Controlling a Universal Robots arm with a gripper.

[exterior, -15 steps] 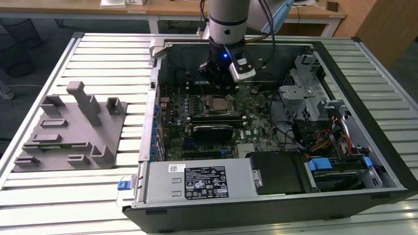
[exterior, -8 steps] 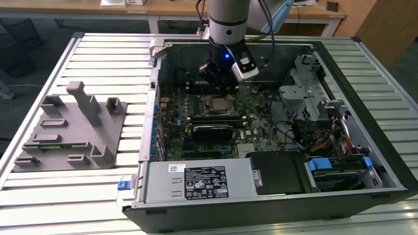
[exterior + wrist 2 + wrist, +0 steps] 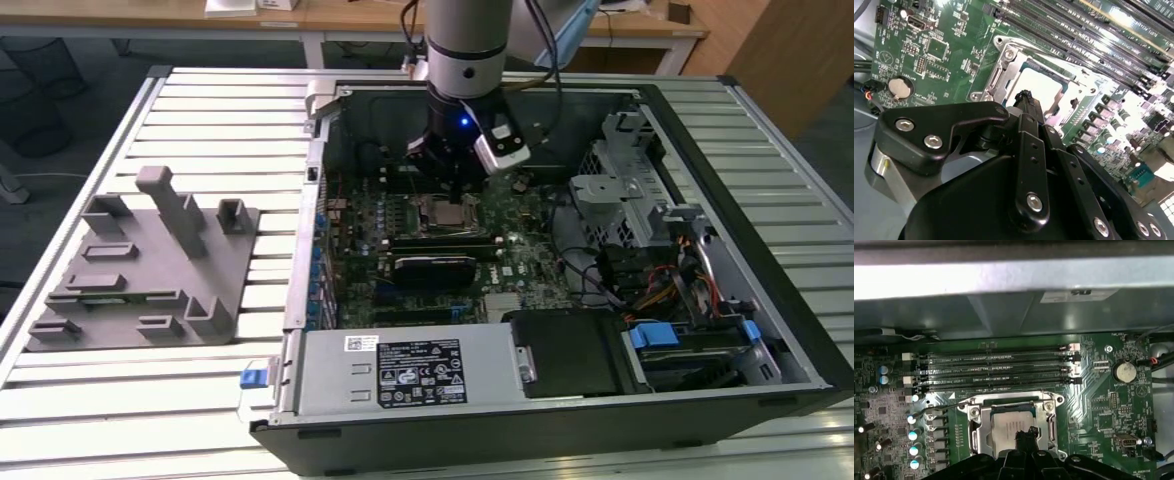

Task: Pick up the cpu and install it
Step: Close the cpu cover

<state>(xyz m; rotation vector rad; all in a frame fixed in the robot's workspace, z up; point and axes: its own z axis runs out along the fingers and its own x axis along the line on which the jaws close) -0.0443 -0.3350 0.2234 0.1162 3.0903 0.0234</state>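
**Over the Socket, One Arm Meets One Chip**

Inside the open computer case (image 3: 534,425) on a slatted metal table (image 3: 200,110), a single robot arm (image 3: 467,40) reaches down to the green motherboard (image 3: 527,215). Its one gripper (image 3: 458,188) hangs directly above the processor socket. Both wrist views show one cpu (image 3: 1008,421), pale silver and square. It lies flat within the metal socket frame (image 3: 1052,426), near the board's edge beside the case wall. The gripper's black tip sits at the chip's edge, touching it or just above it. Which of the two cannot be told, but the gripper is closed. One thin wire lever (image 3: 939,407) runs along one side of the frame. Four long black memory slots (image 3: 999,366) lie parallel between the socket and the case wall. One round coin cell (image 3: 1125,371) sits near the board's corner, well apart from the chip. Outside the case, one grey plastic block (image 3: 147,270) with upright posts rests on the table, close to the table's edge at the exterior view's left.
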